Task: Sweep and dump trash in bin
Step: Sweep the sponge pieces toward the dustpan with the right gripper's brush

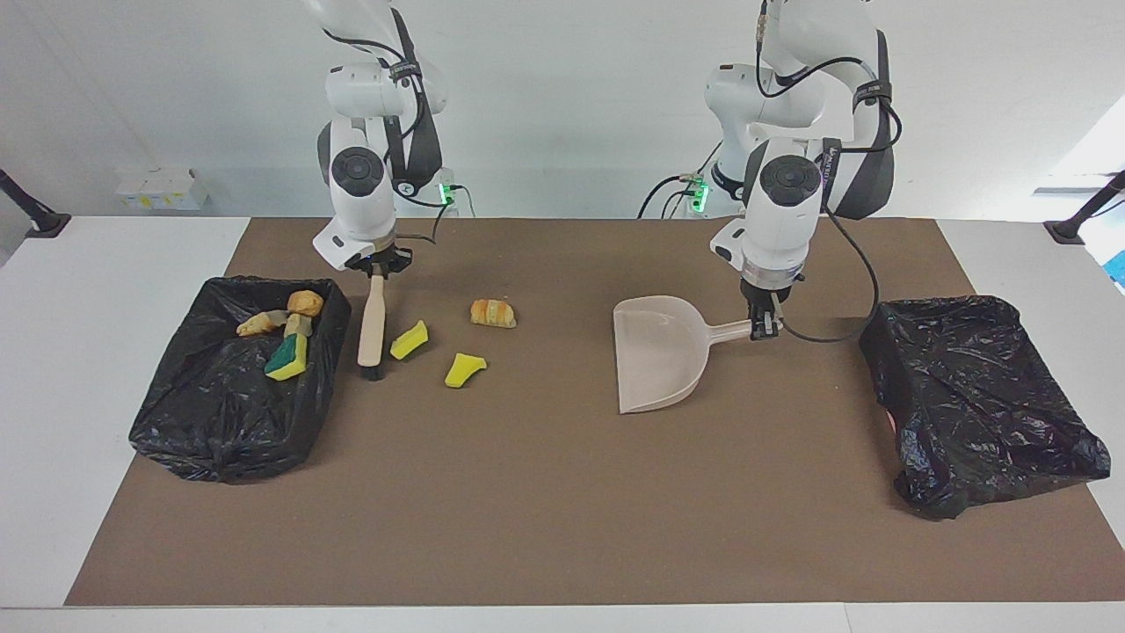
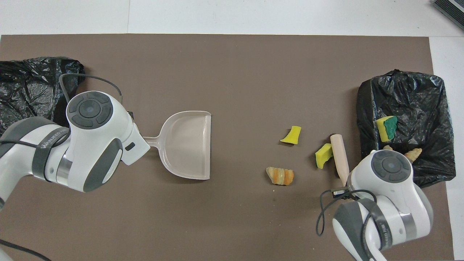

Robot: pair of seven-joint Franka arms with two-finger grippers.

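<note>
Here, at the right arm's end of the tabletop (image 1: 562, 527), the bin (image 1: 233, 413) holds four trash bits (image 1: 288, 356). Beside it the right end effector (image 1: 376, 266) grips the brush (image 1: 372, 323). Three trash pieces (image 1: 464, 369) lie between brush and dustpan (image 1: 659, 360), whose handle the left end effector (image 1: 763, 327) clamps.

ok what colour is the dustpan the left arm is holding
Pale beige dustpan, plain, no pattern; clearest in the overhead view.

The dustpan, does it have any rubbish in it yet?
Empty. The dustpan shows only its bare beige inside, and three bits lie on the mat: two yellow sponge chunks and a croissant piece.
</note>
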